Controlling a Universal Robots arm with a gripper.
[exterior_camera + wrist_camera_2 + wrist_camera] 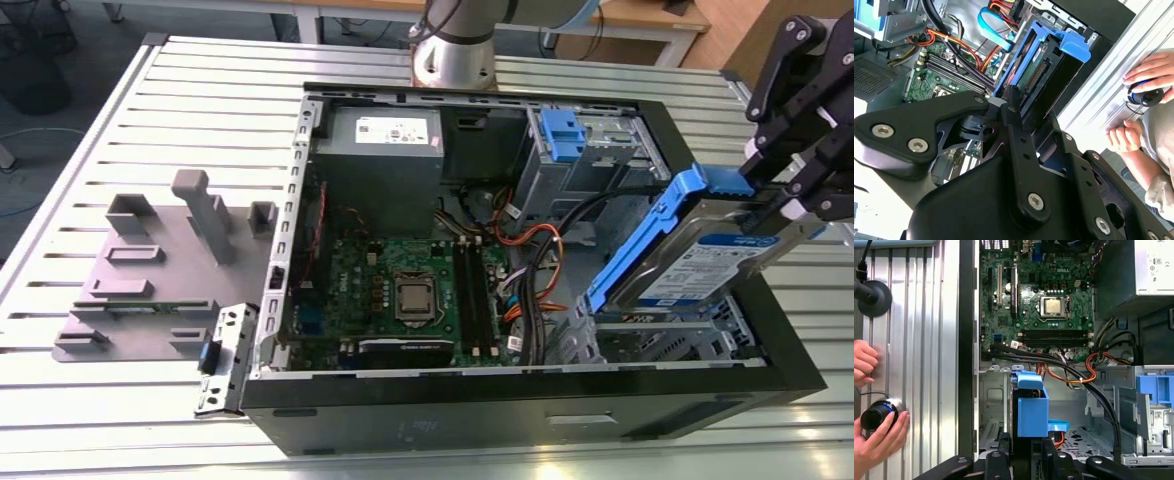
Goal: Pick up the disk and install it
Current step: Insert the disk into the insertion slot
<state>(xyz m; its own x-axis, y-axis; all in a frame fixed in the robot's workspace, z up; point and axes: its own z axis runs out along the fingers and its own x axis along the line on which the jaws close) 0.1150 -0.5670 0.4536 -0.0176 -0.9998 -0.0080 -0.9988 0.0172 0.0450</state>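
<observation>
Gripper [787, 205] is clamped on the disk [701, 265], with black fingers [999, 461] pressed against opposite sides of its blue bracket end; both wrist views agree on this hold. Disk is off every surface and steeply tilted, label facing the exterior camera. It hangs over the empty metal bay [667, 335] in the corner of the open computer case [534, 395] at the exterior view's right. Its lower end is near the bay's rim; contact cannot be judged. Motherboard [400, 290] lies exposed on the case floor, with orange and black cables [534, 250] running between it and the bay. Case sits on a slatted metal table [200, 90], beside a grey fixture plate [147, 280]. A person's hand [876, 442] rests on a round black device [876, 412] on the table, outside the case wall.
</observation>
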